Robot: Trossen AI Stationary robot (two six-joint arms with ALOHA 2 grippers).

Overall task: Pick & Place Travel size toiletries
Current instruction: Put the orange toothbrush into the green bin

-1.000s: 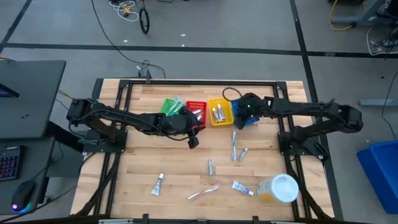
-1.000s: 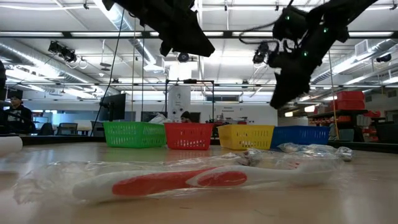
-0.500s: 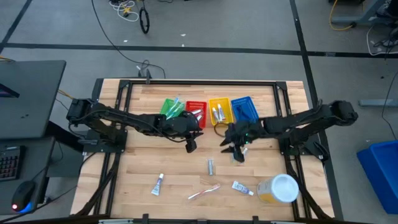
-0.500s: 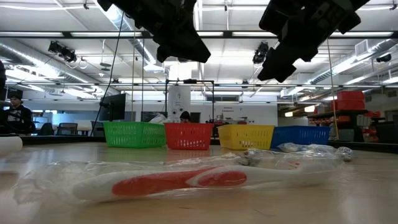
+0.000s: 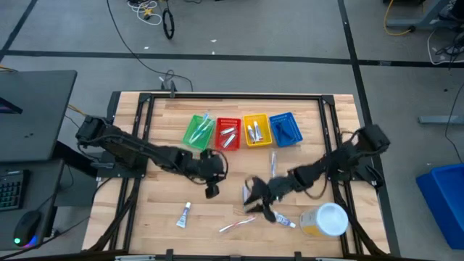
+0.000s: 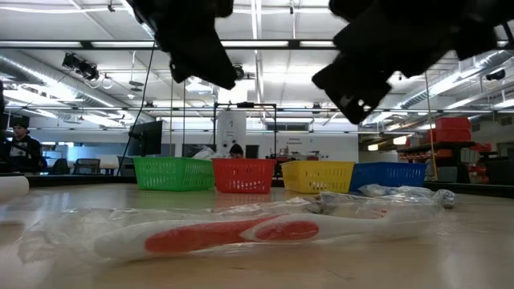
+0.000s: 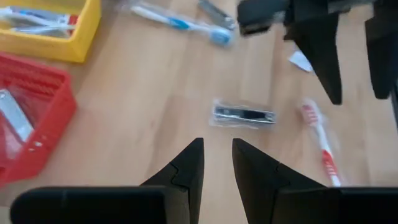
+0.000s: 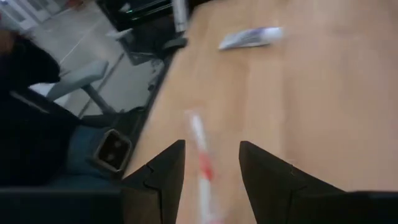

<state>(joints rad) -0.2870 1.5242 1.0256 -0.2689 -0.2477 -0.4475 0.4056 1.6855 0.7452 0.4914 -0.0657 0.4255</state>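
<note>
I see my right gripper (image 5: 255, 200) low over the near-centre of the wooden slatted table (image 5: 159, 210), its two dark fingers (image 8: 163, 171) spread with a clear gap and nothing between them. Through its wrist camera the thin red-and-white toothbrush in clear wrap (image 8: 200, 146) lies on the boards right ahead of that gap, not touching either finger; from overhead the same toothbrush (image 5: 237, 224) sits just beyond the fingertips, toward the table's near edge. A small white-blue tube (image 5: 283, 219) lies just beside this gripper, and a large yellow jar with a white lid (image 5: 325, 220) stands past it.

My left gripper (image 5: 212, 191) hangs over the table's middle, empty, fingers (image 7: 187, 168) only narrowly apart. Ahead of them in its wrist view lies a small dark item in a clear packet (image 7: 243, 114), apart from the tips. Another white-blue tube (image 5: 185, 214) lies near it, toward the near-left.

At the far side, four plastic baskets stand in a row: green (image 5: 197, 131), red (image 5: 228, 133), yellow (image 5: 255, 130) and blue (image 5: 285, 128). A blue-and-clear toothbrush (image 5: 273, 165) lies between the baskets and the right arm.
</note>
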